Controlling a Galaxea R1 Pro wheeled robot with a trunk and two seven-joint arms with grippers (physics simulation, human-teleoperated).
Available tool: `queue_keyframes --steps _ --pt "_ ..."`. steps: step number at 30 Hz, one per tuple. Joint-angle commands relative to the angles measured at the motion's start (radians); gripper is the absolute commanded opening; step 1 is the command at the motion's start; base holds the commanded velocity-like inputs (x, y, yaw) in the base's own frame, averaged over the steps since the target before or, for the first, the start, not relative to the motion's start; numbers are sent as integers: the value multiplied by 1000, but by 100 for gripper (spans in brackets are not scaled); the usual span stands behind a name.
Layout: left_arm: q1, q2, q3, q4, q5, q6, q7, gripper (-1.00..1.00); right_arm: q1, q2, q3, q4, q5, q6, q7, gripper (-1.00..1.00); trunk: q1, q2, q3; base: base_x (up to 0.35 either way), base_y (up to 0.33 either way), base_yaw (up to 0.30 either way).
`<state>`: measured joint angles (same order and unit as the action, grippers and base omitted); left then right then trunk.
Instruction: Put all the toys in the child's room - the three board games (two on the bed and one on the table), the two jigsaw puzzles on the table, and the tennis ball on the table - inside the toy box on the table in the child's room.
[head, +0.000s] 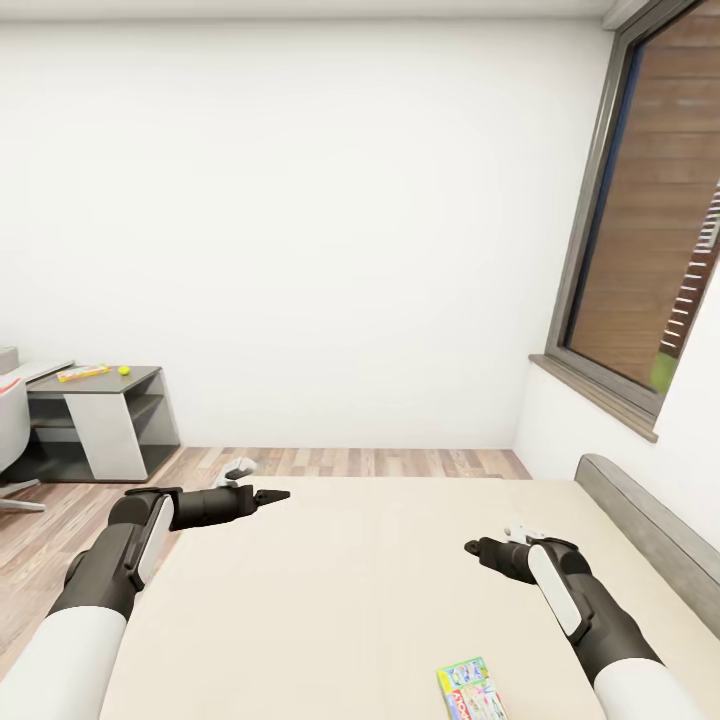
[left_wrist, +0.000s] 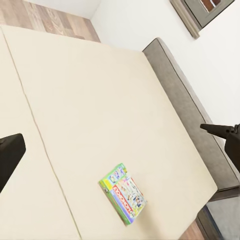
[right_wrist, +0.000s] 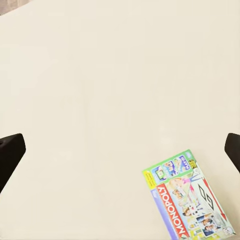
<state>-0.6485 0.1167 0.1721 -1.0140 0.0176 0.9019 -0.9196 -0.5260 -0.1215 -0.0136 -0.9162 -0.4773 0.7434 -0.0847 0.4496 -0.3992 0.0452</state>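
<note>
The robot faces the bed (head: 380, 600), a wide cream mattress in two sections with a low grey headboard (head: 650, 530) along its right side. Both arms reach out over the mattress, well apart from each other.

The left gripper (head: 262, 495) hangs above the far left part of the bed, near its far edge. Its jaws look drawn together to a dark point in the head view, yet the left wrist view shows one dark finger (left_wrist: 9, 155) at one edge of the picture and another at the opposite edge, wide apart; I cannot tell for sure how they stand. They hold nothing.

The right gripper (head: 478, 550) hovers over the right half of the mattress. In the right wrist view its two fingertips (right_wrist: 10, 150) sit at opposite edges of the picture, so the jaws are spread and empty.

One board game (head: 470, 690) lies flat on the near part of the bed, closer to the robot than the right gripper and apart from it. It is a thin box printed in green, red and blue, with the word MONOPOLY readable in the right wrist view (right_wrist: 187, 197).

At far left stands a low unit with a dark-grey top (head: 100, 385), carrying a tennis ball (head: 124, 370) and a flat yellow-and-red item (head: 82, 373) beside it. A grey-framed window (head: 650, 220) fills the right wall.
</note>
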Motion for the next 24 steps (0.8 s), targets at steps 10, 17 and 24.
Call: queue_keyframes --steps 10,17,24 --pt "0 0 1 0 1 8 -2 100 0 0 1 -1 -11 4 -9 100 0 -1 -1 0 42 0" --pt "0 0 1 0 1 7 -2 100 0 -1 0 0 -11 4 -9 100 0 -1 -1 0 14 0" --pt "0 0 1 0 1 6 -2 100 0 -1 1 0 -11 4 -9 100 0 -1 -1 0 2 0"
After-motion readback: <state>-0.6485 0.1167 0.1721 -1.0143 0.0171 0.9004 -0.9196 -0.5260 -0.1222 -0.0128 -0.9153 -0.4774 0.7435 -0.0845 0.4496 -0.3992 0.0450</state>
